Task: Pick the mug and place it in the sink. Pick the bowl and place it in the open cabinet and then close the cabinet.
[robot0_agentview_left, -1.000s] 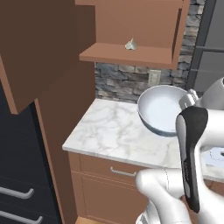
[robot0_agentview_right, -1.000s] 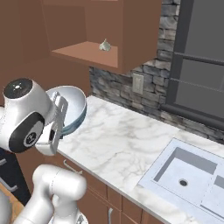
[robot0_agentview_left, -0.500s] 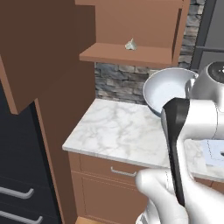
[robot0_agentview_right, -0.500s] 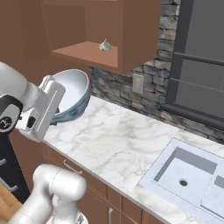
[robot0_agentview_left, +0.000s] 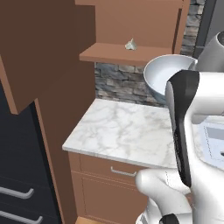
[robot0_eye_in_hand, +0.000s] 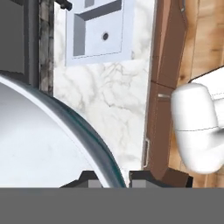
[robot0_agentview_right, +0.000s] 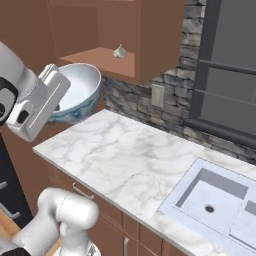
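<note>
The light blue-grey bowl [robot0_agentview_left: 162, 78] [robot0_agentview_right: 80, 92] hangs tilted in the air over the left part of the counter, just below the wall cabinet's shelf [robot0_agentview_left: 127, 54] [robot0_agentview_right: 100, 57]. My gripper [robot0_eye_in_hand: 113, 178] is shut on the bowl's rim [robot0_eye_in_hand: 87, 135], one fingertip on each side. The white hand [robot0_agentview_right: 45, 100] holds it from the left. The cabinet's door [robot0_agentview_left: 43, 48] stands swung open at the left. Over to the right, set into the counter, is the pale sink [robot0_agentview_right: 210, 195] [robot0_eye_in_hand: 98, 30]. The mug is out of view.
A small grey-white lump [robot0_agentview_left: 131, 44] [robot0_agentview_right: 119, 51] lies on the cabinet shelf. The marble counter [robot0_agentview_left: 122, 131] [robot0_agentview_right: 125, 155] runs below, with base cabinets [robot0_agentview_left: 113, 183] under it. A stone backsplash with an outlet [robot0_agentview_right: 157, 95] and a dark window [robot0_agentview_right: 230, 65] lie behind.
The arm has lifted the bowl from just above the counter to near shelf height, levelling it somewhat as it rose. The grip on the rim stays the same.
</note>
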Controlling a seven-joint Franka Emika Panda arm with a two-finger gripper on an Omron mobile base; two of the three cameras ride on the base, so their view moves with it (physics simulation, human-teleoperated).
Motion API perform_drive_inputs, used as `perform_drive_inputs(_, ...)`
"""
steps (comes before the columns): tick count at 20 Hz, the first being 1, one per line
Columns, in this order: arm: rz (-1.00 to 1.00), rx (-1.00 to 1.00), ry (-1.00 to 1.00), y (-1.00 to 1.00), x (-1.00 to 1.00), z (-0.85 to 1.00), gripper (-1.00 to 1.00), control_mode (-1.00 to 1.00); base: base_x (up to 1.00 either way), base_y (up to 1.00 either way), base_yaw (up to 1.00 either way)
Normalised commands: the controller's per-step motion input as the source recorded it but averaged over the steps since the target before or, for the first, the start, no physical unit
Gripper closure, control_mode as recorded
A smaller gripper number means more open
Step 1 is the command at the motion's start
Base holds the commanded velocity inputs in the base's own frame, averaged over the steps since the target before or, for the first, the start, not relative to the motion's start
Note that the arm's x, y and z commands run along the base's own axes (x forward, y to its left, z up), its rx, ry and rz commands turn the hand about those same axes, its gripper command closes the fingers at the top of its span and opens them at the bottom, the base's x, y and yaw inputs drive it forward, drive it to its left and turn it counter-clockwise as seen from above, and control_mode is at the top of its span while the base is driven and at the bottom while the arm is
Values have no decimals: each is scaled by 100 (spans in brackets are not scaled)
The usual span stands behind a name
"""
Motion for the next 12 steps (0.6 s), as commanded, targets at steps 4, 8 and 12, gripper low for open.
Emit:
perform_drive_inputs(4, -1, 15, 0, 8, 7, 32, 100, -100, 0, 0, 0)
perform_drive_inputs(8, 0, 4, -4, 19, 23, 6, 100, -100, 0, 0, 0)
perform_drive_inputs(12, 0, 0, -12, 34, 34, 0, 100, -100, 0, 0, 0)
